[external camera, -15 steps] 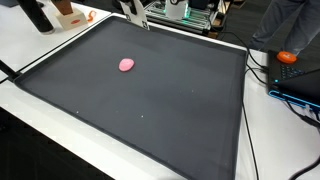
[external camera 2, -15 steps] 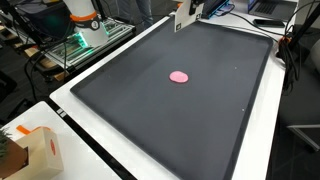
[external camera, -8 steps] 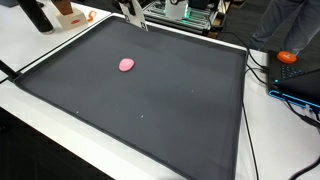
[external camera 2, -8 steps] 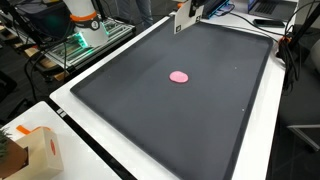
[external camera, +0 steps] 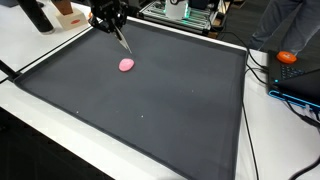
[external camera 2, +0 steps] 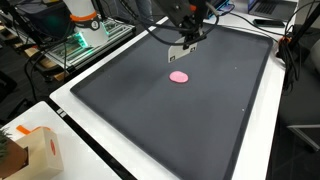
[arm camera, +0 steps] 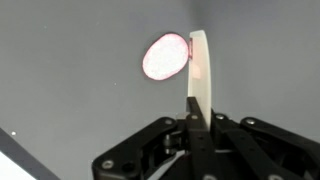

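Jaws: closed on a thin, pale, flat plate. In the wrist view the plate shows as one narrow, stiff strip.
Where I hang: above the mat, with the tips clear of it in both exterior views.
Pink lump (arm camera: 165, 56): it lies flat on the mat just beside the plate, not touched as far as I can tell. It sits alone, well in from the edges (external camera: 126, 65) (external camera 2: 179, 76).
Shape: a small, low, rounded oval with no handle, corner or rim.
Likely feel: light and soft, I judge, like putty or foam. It should give under a squeeze rather than crack. Its surface reads smooth, though glare hides the detail.
Where to grip: across the short width of the oval, with the tips brought right down to the mat, since it stands so low.
Mat (external camera: 180, 110): black, matte and flat, with a slightly speckled face. It probably has enough grip to keep the lump from skidding.
Table (external camera: 35, 50): white and smooth, showing round the mat.
Further out: an orange ball (external camera: 287, 57) among cables, and a cardboard box (external camera 2: 42, 150) off the mat.
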You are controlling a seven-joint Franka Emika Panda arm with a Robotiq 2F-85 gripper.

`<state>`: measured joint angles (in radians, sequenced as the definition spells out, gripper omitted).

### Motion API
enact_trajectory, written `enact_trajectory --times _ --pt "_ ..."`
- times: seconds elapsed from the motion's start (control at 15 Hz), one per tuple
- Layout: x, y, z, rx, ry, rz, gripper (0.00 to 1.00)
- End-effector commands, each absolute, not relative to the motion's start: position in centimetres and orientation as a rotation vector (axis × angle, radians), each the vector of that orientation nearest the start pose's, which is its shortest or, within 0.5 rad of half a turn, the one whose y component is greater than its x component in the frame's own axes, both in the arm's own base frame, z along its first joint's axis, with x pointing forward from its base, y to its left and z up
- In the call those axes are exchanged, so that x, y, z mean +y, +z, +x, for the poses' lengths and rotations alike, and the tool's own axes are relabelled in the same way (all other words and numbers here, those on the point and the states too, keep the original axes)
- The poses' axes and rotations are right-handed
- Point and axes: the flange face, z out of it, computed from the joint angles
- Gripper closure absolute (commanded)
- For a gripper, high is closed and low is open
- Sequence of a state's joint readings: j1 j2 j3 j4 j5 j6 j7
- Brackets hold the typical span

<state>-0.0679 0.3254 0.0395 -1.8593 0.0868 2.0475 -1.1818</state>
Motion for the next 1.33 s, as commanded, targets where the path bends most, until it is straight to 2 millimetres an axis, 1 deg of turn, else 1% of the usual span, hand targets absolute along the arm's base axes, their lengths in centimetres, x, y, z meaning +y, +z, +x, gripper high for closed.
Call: enact_trajectory --times 0.0,0.2,0.4,0.6,0.8,1.07,1.27 --pt "-2.9 30.7 61.4 -1.561 0.082 -2.550 0.99" --pt "-3.7 28.4 60.8 -1.503 0.143 -2.568 0.99" --pt "-4.4 26.6 60.1 -1.481 0.187 -2.562 0.99" --pt "-4.5 25.0 59.2 -1.490 0.231 -2.541 0.99" --pt "-4.2 24.0 58.7 -1.503 0.216 -2.560 0.99" --pt "-3.6 23.2 58.7 -1.569 0.166 -2.607 0.99" --pt "-2.8 22.8 58.5 -1.603 0.192 -2.604 0.99"
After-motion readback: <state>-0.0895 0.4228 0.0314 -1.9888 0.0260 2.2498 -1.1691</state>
